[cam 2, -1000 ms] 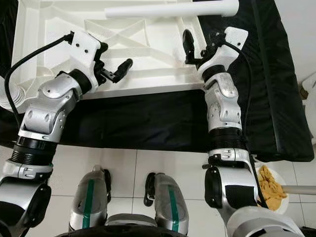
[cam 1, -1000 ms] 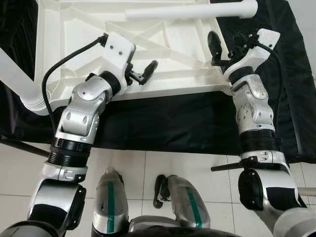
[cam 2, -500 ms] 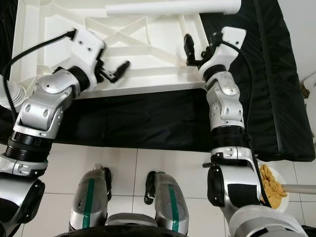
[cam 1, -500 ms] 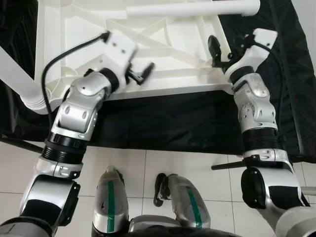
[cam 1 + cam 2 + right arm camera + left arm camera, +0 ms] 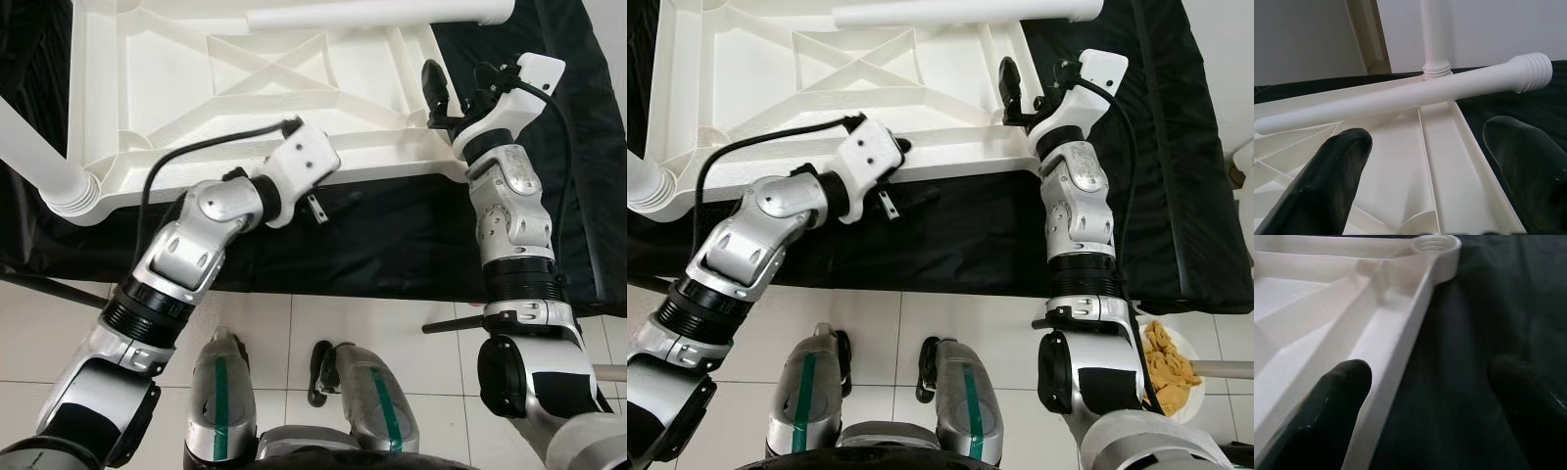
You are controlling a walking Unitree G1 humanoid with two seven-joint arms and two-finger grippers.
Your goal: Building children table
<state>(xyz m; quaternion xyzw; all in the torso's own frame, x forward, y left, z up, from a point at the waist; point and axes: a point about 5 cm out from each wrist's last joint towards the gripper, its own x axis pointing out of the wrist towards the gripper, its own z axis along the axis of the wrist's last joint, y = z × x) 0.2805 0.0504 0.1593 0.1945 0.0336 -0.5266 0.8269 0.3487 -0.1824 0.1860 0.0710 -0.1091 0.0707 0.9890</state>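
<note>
Tabletop [image 5: 147,88] upside down | left fingers [image 5: 1337,396] straddle its edge

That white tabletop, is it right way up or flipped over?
Flipped over: the white tabletop shows its crossed ribs, and a leg is screwed in at one corner.

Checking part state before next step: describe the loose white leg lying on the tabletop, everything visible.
The loose leg is a white plastic-looking tube, one end ridged with screw threads. It lies flat across the upturned tabletop, resting on its ribbed underside near the far edge, threaded end overhanging the black cloth. Neither gripper touches it.
</note>
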